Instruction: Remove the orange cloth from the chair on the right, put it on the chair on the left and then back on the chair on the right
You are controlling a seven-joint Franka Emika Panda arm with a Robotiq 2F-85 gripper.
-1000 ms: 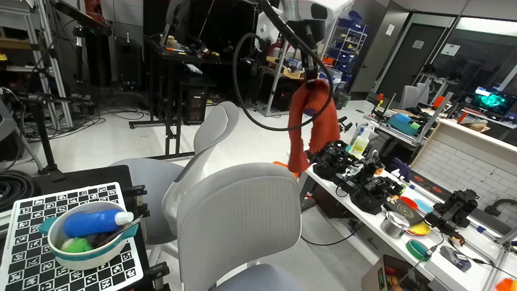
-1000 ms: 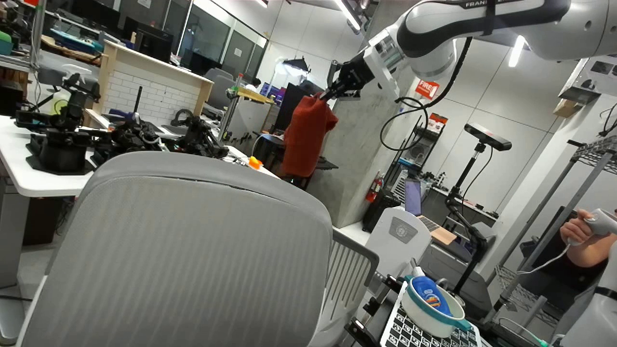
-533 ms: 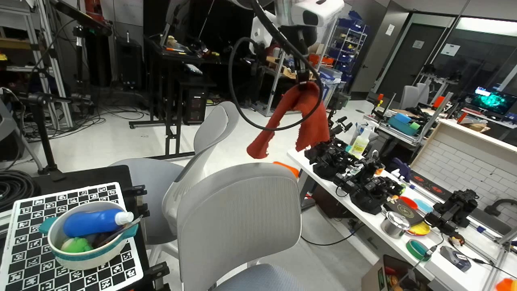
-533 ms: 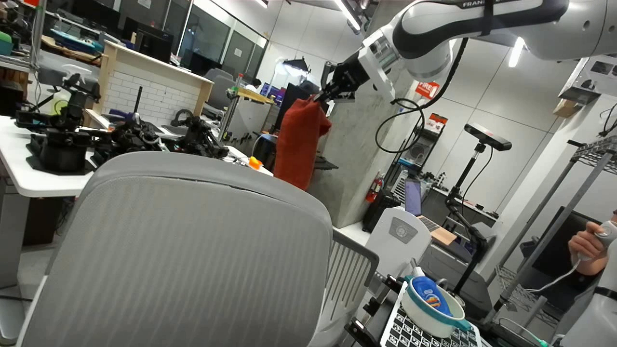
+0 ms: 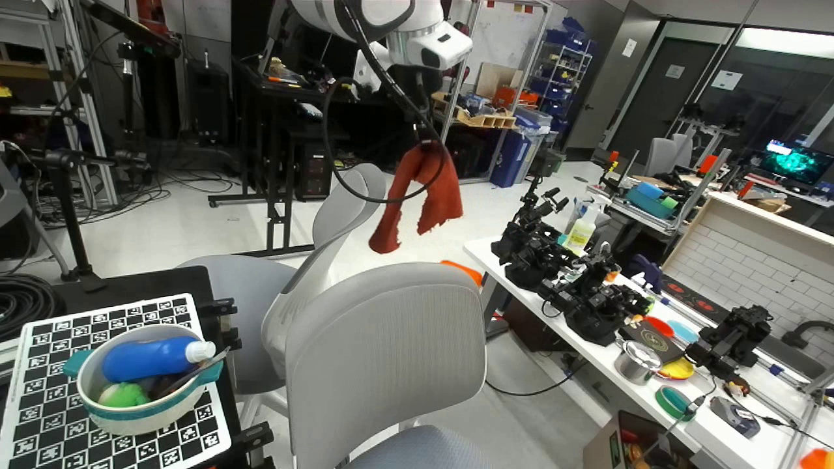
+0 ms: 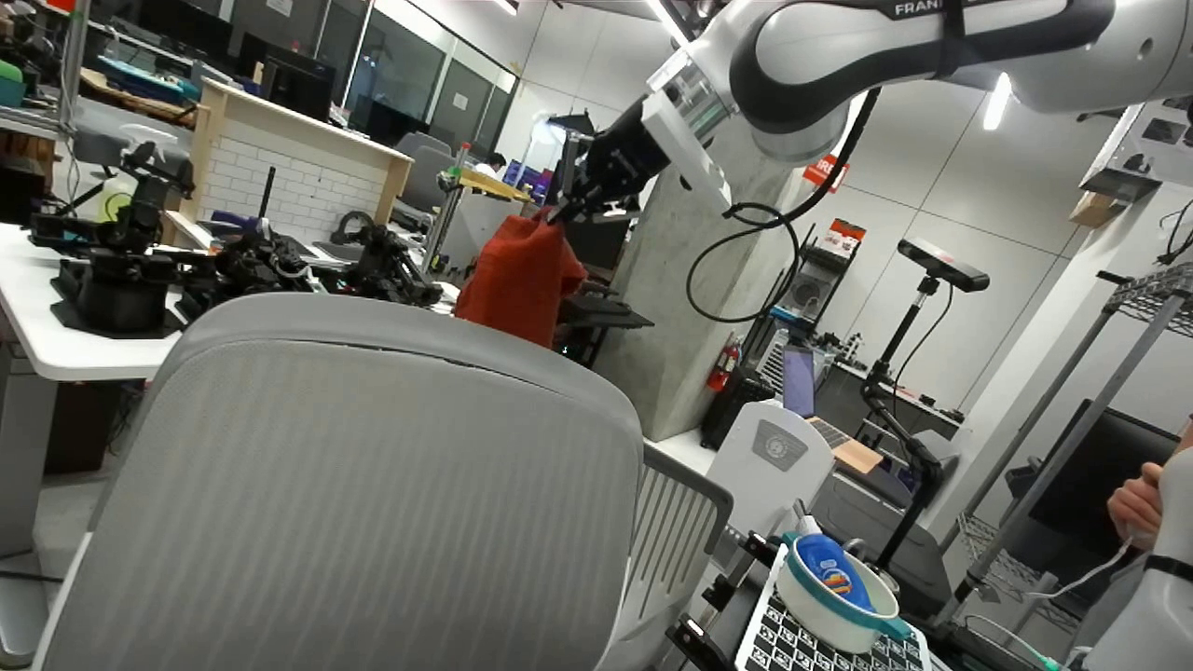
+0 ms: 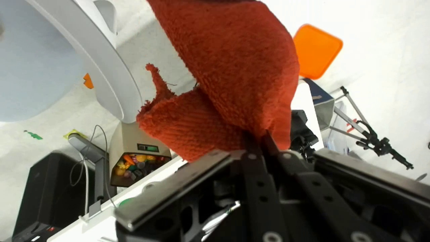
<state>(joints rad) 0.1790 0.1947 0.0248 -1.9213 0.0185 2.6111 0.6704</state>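
My gripper (image 5: 427, 139) is shut on the orange-red cloth (image 5: 447, 195), which hangs in two flaps in the air. In an exterior view the cloth is above and behind the right grey chair's backrest (image 5: 391, 345), and right of the left grey chair's backrest (image 5: 335, 228). In an exterior view the gripper (image 6: 556, 214) holds the cloth (image 6: 517, 280) behind a large grey backrest (image 6: 373, 485), which hides its lower end. In the wrist view the fingertips (image 7: 258, 136) pinch the cloth (image 7: 238, 60); a chair backrest (image 7: 114, 74) lies to its left, apart from it.
A white table (image 5: 554, 312) with black robot arms (image 5: 586, 286) stands right of the chairs. A bowl (image 5: 140, 417) with a blue bottle sits on a checkered board (image 5: 45, 391) at left. A looped cable (image 5: 329, 137) hangs from the arm. An orange object (image 7: 315, 50) lies on the floor.
My gripper and the held cloth have moved left and somewhat lower in both exterior views, nearer the left chair in one of them. The cloth's flaps have swung. The chairs have not moved.
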